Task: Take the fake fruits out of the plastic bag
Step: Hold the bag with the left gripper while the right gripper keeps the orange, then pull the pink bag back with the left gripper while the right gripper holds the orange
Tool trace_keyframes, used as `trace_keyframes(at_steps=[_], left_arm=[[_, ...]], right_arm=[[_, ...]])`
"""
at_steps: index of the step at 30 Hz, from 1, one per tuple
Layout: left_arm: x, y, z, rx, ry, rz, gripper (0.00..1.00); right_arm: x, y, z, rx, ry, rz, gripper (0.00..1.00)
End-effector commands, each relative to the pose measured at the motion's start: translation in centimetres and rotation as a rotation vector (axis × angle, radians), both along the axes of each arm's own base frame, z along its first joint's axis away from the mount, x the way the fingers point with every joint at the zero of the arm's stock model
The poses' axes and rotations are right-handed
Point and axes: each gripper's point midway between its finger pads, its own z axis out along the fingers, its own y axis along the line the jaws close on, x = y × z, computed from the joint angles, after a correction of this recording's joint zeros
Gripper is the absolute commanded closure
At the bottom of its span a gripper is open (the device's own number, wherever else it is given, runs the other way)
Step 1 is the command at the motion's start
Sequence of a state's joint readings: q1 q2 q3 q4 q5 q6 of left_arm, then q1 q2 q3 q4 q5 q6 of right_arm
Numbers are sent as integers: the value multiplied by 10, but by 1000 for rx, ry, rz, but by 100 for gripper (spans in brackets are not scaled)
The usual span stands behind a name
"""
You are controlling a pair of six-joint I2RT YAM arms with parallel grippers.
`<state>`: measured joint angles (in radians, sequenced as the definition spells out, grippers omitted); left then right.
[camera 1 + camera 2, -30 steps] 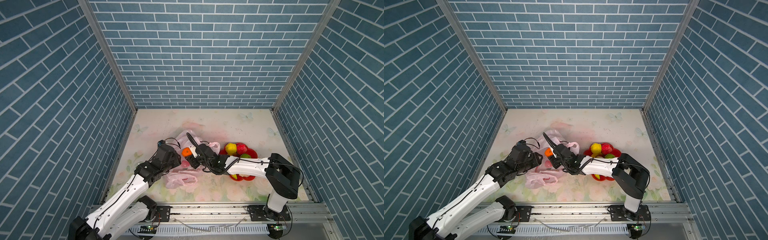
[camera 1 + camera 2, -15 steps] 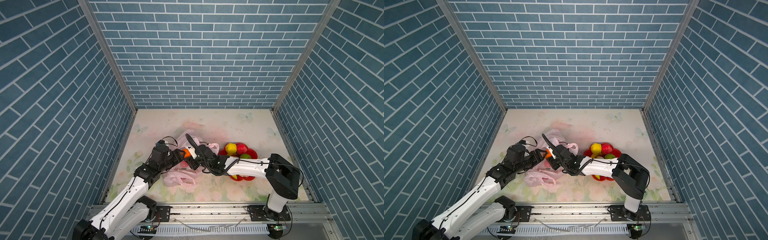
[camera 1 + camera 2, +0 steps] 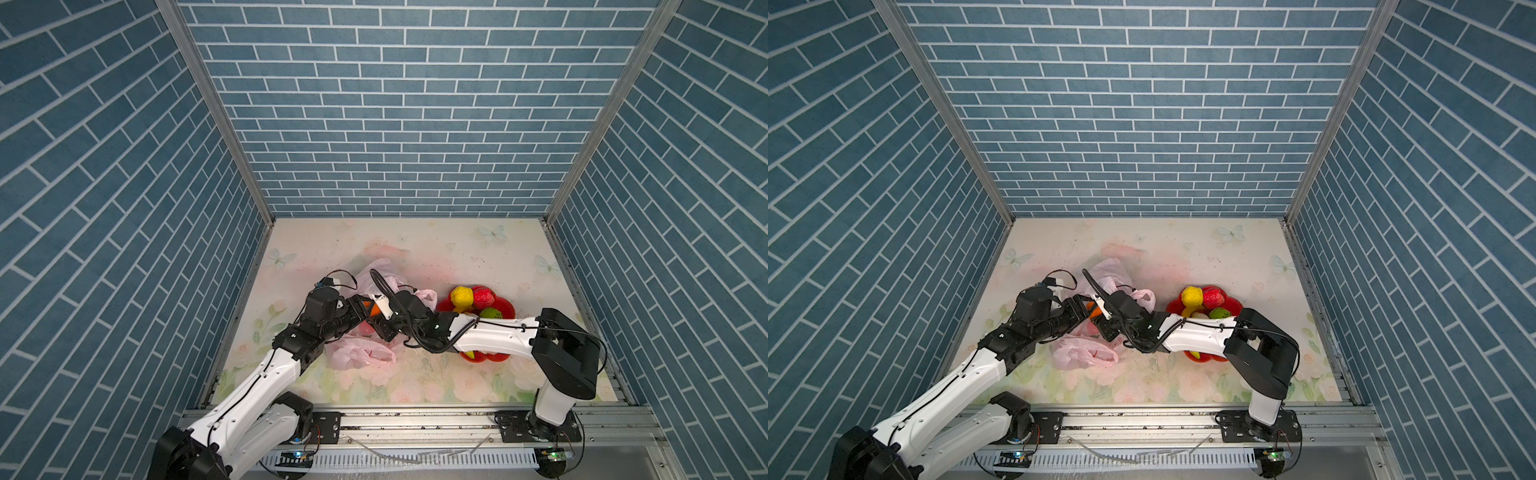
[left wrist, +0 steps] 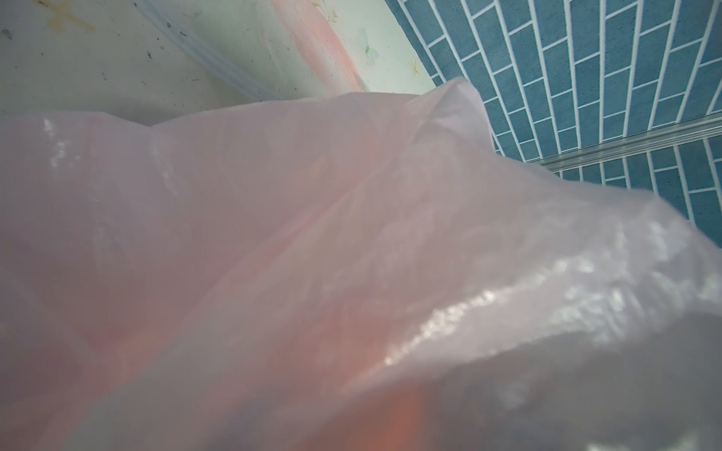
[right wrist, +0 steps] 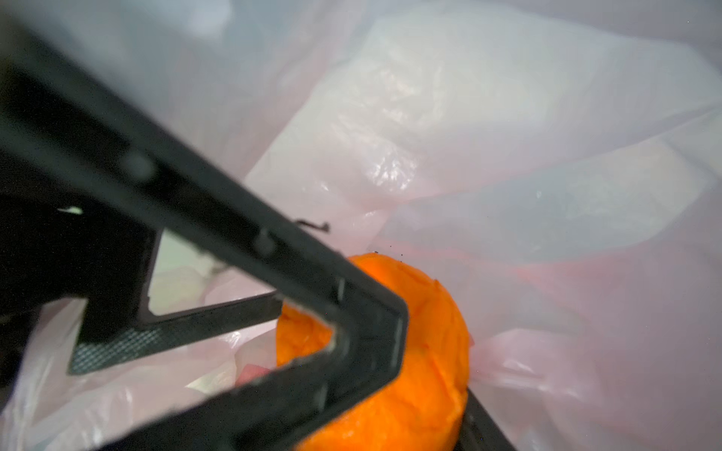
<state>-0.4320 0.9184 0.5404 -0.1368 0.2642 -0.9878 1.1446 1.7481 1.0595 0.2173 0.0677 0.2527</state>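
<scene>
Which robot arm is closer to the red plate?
Right. The right arm reaches across above the red plate. The left arm is on the pink bag's other side, apart from the plate.

A pale floral-printed tabletop [image 3: 415, 249] carries a crinkly translucent pink plastic bag [image 3: 357, 353] and, nearby, a red flower-shaped plate [image 3: 506, 309].
</scene>
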Motion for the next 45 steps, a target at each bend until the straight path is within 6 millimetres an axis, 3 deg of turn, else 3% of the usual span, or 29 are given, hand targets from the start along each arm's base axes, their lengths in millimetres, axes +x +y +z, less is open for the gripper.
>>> trace_keyframes(at_steps=[1, 7, 12, 16, 31, 37, 41, 45], left_arm=[[0, -5, 2, -25, -8, -22, 35], [1, -10, 0, -49, 1, -40, 35], [0, -11, -5, -29, 19, -52, 27], [-1, -7, -9, 5, 34, -50, 26], [6, -5, 9, -24, -21, -40, 66], [6, 4, 16, -43, -37, -18, 71], [5, 11, 19, -46, -39, -6, 72], [5, 18, 18, -39, -38, 4, 72]], right_arm=[[-3, 10, 36, 74, -73, 44, 100], [-2, 15, 41, 85, -86, 50, 100], [-1, 19, 46, 101, -90, 56, 100], [-1, 20, 51, 113, -93, 58, 100], [-1, 22, 50, 107, -84, 59, 99], [0, 17, 45, 97, -68, 37, 81], [2, 13, 41, 79, -57, 11, 46], [4, 7, 40, 59, -60, -14, 32]])
